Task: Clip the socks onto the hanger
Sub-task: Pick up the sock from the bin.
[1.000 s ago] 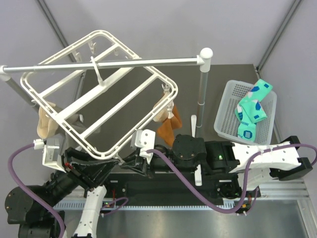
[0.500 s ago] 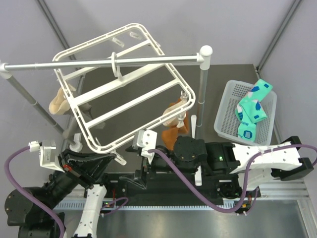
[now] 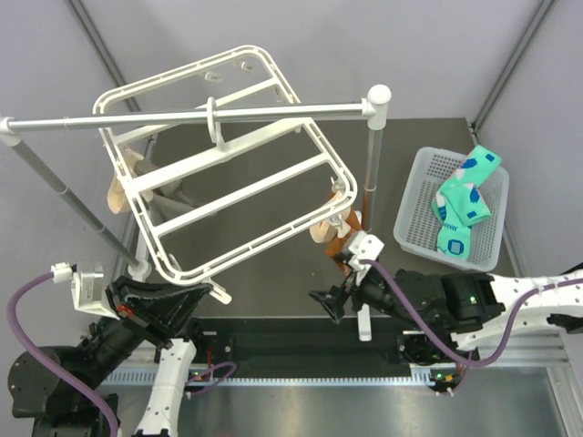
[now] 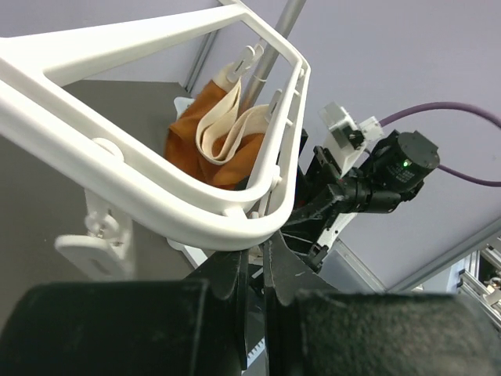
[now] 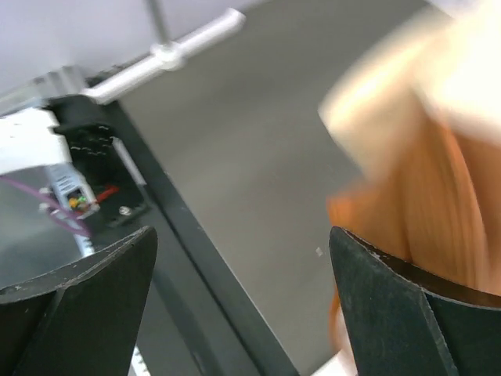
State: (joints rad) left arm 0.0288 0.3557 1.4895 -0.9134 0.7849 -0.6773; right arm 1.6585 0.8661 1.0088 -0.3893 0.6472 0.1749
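Grey tabletop (image 3: 273, 273): left gripper (image 4: 256, 254) pinches hanger (image 4: 94, 149) corner; right gripper (image 5: 240, 235) spread wide beside orange sock (image 4: 188, 141); teal socks (image 3: 465, 205) lie in basket (image 3: 410, 200).

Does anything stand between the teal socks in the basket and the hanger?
Yes: the rail's upright post stands between the basket holding the socks and the hanger, at the corner where an orange sock hangs. A path would likely go around it.
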